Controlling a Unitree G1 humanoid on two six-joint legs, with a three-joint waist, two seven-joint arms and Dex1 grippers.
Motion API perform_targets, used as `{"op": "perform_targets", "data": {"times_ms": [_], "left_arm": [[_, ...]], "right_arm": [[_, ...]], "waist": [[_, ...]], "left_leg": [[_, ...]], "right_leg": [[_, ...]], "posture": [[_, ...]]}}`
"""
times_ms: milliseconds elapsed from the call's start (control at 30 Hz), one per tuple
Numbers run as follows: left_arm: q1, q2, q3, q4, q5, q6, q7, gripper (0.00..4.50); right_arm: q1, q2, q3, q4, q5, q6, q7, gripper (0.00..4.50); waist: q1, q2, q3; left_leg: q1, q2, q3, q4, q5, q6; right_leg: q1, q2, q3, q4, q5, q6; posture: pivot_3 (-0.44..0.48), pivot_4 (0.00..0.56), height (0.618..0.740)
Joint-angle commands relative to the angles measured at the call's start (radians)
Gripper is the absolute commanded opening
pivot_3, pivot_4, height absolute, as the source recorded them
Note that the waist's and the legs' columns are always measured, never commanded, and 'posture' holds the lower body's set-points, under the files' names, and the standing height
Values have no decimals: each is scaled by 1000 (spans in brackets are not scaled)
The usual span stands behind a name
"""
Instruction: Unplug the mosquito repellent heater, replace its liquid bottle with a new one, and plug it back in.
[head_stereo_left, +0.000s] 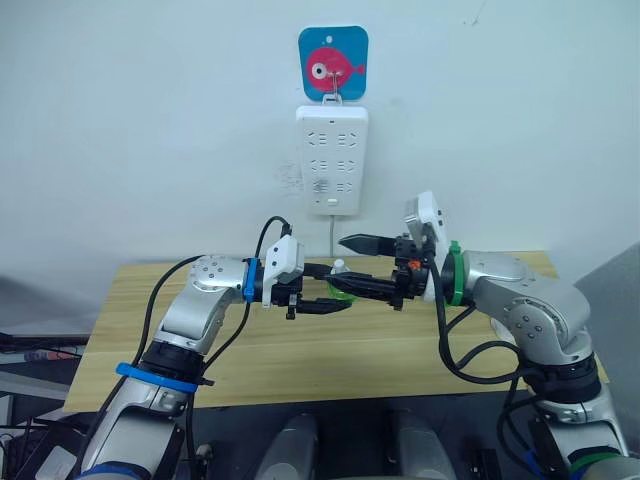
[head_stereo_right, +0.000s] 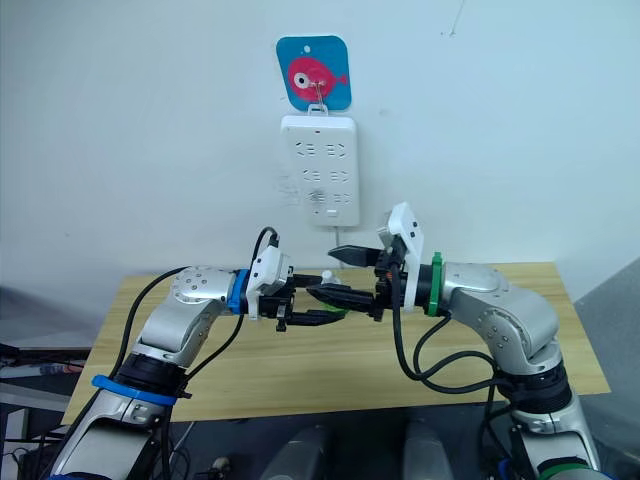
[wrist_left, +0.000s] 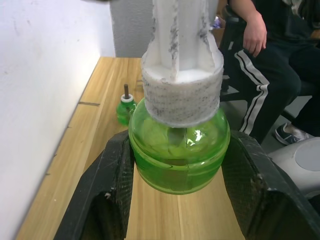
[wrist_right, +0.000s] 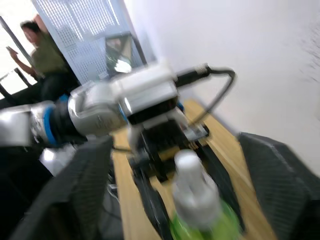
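A green liquid bottle (wrist_left: 177, 160) with a tall white ribbed cap (wrist_left: 180, 75) is held in the air over the wooden table (head_stereo_left: 300, 355). My left gripper (head_stereo_left: 330, 290) is shut on its round body, one black finger on each side. My right gripper (head_stereo_left: 350, 264) faces it from the right and stands open, one finger above the white cap (head_stereo_left: 340, 266) and one below it, with gaps showing in the right wrist view. A second green bottle (wrist_left: 125, 108) with a bare dark wick stands on the table near the wall. The mosquito repellent heater is on the table at the right, partly hidden behind my right arm.
A tall white power strip (head_stereo_left: 332, 160) hangs on the wall behind the grippers under a blue fish hook (head_stereo_left: 333, 62), its cord dropping to the table. A seated person (wrist_left: 260, 50) is off the table's end; another person (wrist_right: 40, 55) sits far off.
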Motion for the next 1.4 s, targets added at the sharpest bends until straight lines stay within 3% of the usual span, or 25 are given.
{"op": "perform_targets", "data": {"times_ms": [33, 233, 267, 367, 567, 600, 733, 867, 1000, 1167, 1300, 1400], "left_arm": [[-9, -1, 13, -30, -11, -4, 0, 2190], [-4, 1, 13, -35, -10, -4, 2, 2190], [-3, 2, 13, -35, -9, -5, 3, 2190], [-1, 0, 10, -29, -5, -8, 3, 2190], [5, -2, 5, -30, -3, -8, 4, 2190], [5, -3, 4, -29, -2, -7, 4, 2190], [5, -5, 3, -25, 0, -8, 5, 2190], [26, 5, 7, -29, 0, -10, 6, 2190], [59, 11, 18, -44, 2, -12, 28, 2190], [130, 22, 44, -96, -6, 0, 82, 2190], [155, 44, 61, -153, -25, 46, 104, 2190], [169, 63, 73, -186, -32, 70, 113, 2190]], "right_arm": [[-4, -14, 15, -13, -13, -22, 2, 3630], [2, -42, 78, 3, -94, -99, 36, 3630], [4, -41, 81, 6, -97, -106, 39, 3438], [7, -39, 86, 14, -101, -125, 48, 2645], [13, -36, 84, 6, -101, -146, 48, 358], [13, -37, 86, 5, -106, -154, 50, 224], [7, -32, 75, -6, -95, -161, 51, 229], [-179, 64, -118, -16, 94, -50, -136, 229], [-233, 61, -187, -34, 133, -12, -229, 229], [49, 9, -107, -38, -180, -250, -306, 229], [256, 59, -30, 135, -426, -559, -368, 229], [309, 108, 1, 296, -534, -734, -399, 229]], "waist": [[0, 0, 0], [-4, 0, 0], [-4, 0, 0], [-4, 0, 0], [-4, 0, 0], [-4, 0, 0], [-5, 0, 0], [-12, 0, 1], [-19, 0, 0], [-19, 0, 0], [-28, 1, 1], [-36, 2, 2]], "left_leg": [[0, 0, 0, 0, 0, 0], [0, 1, 0, 0, 0, 0], [0, 1, 1, 0, 0, 0], [0, 1, 0, 0, 0, 0], [0, 1, 0, 0, 0, 0], [0, 1, 0, 0, 0, 0], [0, 1, 0, 0, 0, 0], [0, 1, 0, 0, 0, 0], [0, 1, -2, -1, 0, 0], [-1, -1, -3, -2, 0, 1], [0, 0, 2, -1, 0, 1], [2, 1, 6, -1, 0, 0]], "right_leg": [[0, 0, 0, 0, 0, 0], [0, 0, 0, 1, 0, 0], [0, 0, 0, 1, 0, 0], [0, 0, 0, 1, 0, 0], [0, 0, 0, 1, 0, 0], [0, 0, 0, 1, 0, 0], [0, 0, 0, 1, 0, 0], [-1, 0, 1, 1, 0, 0], [-2, 0, -1, 2, 0, 0], [-1, -1, -3, -2, 0, 0], [-3, -2, 1, 3, 0, 0], [-3, -1, 3, 7, -1, -1]], "posture": [[137, 165, 740], [140, 169, 740], [141, 170, 740], [141, 173, 740], [136, 177, 740], [132, 182, 740], [129, 186, 740], [124, 192, 740], [110, 198, 740], [101, 213, 740], [100, 231, 740], [112, 241, 740]]}}
